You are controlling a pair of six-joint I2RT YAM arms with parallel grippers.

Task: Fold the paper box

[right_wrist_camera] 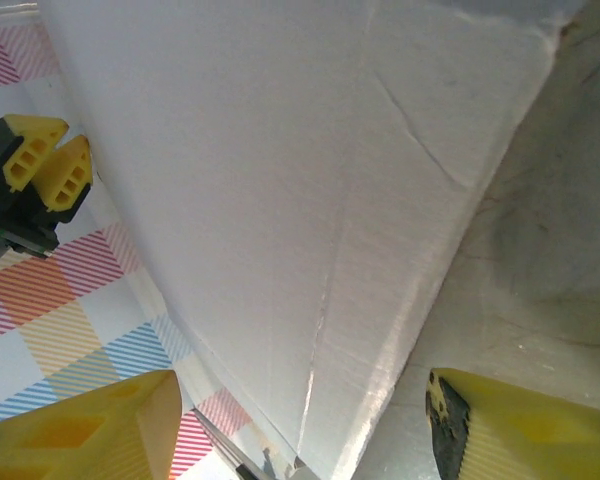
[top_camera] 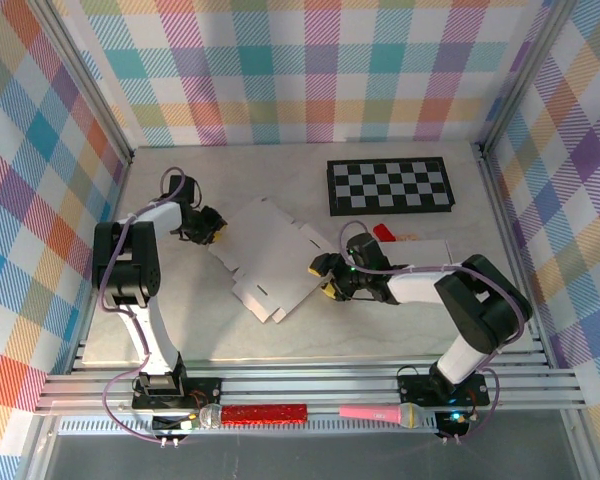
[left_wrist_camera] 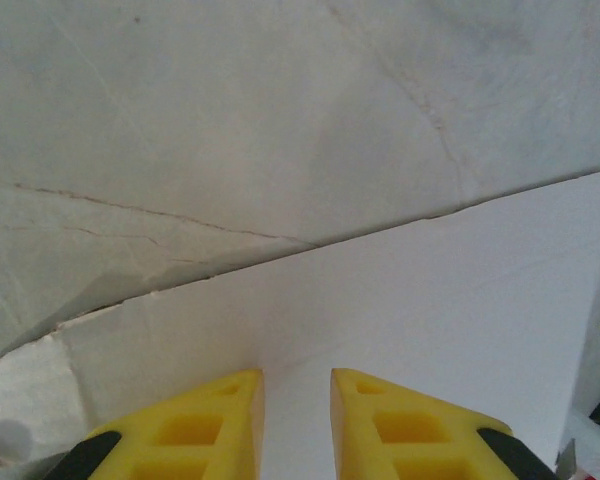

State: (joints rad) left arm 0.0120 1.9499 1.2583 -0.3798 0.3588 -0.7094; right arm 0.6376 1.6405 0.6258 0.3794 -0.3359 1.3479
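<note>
Right gripper (top_camera: 324, 280) wide open around the paper box's (top_camera: 270, 262) right flap, holding nothing; left gripper (top_camera: 213, 230) narrowly parted, hold unclear; next: clamp flap, fold.

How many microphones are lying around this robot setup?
2. The red glittery microphone lies on the metal rail at the near edge, by the left arm's base; the pink microphone lies on the same rail by the right arm's base. The arms could hide more.

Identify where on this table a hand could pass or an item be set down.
Bare: far-left corner of the table, between back wall and paper box; near strip, between paper box and front rail. Crowded: middle-right, among checkerboard, red item and right arm.
</note>
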